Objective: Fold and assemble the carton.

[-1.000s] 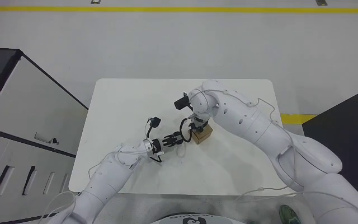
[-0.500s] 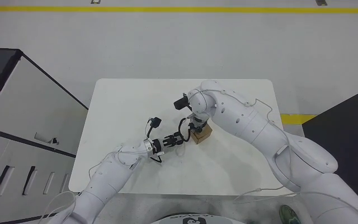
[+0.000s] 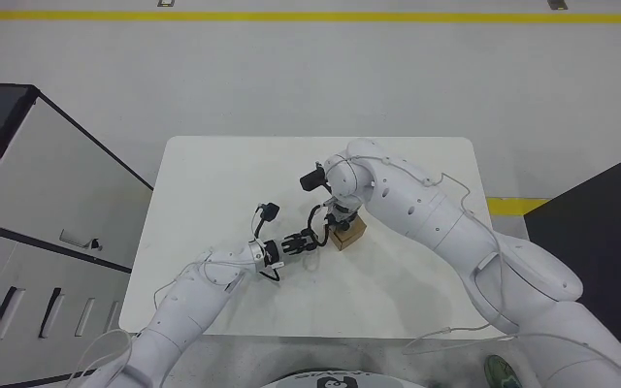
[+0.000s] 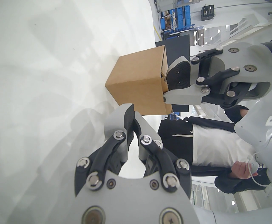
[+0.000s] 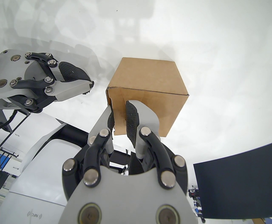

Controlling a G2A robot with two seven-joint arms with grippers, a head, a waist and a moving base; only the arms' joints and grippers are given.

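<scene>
**Carton flap between the right gripper's open fingers, left gripper idle beside it**

Carton (image 3: 347,231): small, plain brown cardboard, already squared into a box. The walls are smooth and unprinted, the corners crisp. It sits on the table directly under the right gripper (image 5: 120,110). The end facing that gripper is not flush: a flap edge stands proud there, and its cut edge looks slightly ragged.

Right gripper: comes onto the carton from above, fingers open astride that flap edge. One black pad is on the outer side of the flap; the other finger is behind it.

Left gripper (image 4: 132,118): low over the table, pointing at the carton's side wall. The carton is just ahead of its fingertips. Seen from the right wrist, there is a gap between them, so no contact. Its fingers are drawn together with nothing between them.

Surface: white table (image 3: 213,194), matte, with a few tiny dark specks. Both grippers are near its middle.

Room: pale grey floor with a yellow line (image 3: 291,16) beyond the far side of the table. A grey cabinet (image 3: 49,165) is on the left arm's side and a dark panel (image 5: 233,180) on the right arm's side. Shelving with blue bins (image 4: 176,12) is visible far behind.
</scene>
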